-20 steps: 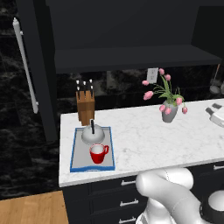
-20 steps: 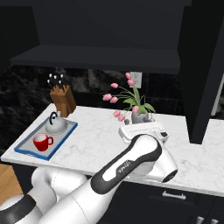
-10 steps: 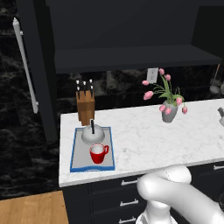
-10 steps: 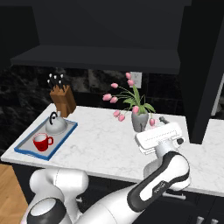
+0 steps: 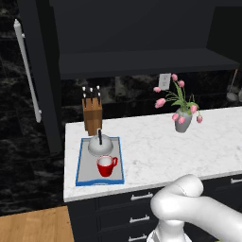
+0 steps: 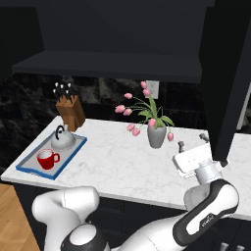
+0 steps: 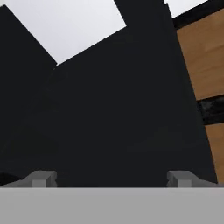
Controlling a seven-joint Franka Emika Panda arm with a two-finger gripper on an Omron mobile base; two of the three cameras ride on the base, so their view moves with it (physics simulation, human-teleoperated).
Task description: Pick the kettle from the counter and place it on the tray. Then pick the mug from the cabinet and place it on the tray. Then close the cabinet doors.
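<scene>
Now the kettle and the mug both sit on the tray, which lies by the left edge of the counter, so those two jobs look done. The kettle is at the back of the tray, just in front of a knife block, and the mug sits close in front of the kettle, so both fit inside the blue rim. A vase of pink flowers stands near the back edge, well apart from the tray. What is left is closing the cabinet doors. The left door stands swung open, past the left edge of the counter, with its long silver handle showing. The right door hangs open over the right end of the counter, and the gripper is up just beside its lower edge, likely to push it. Its fingers are spread wide and hold nothing. The vase is near the arm, but the counter between the vase and the tray is bare.
</scene>
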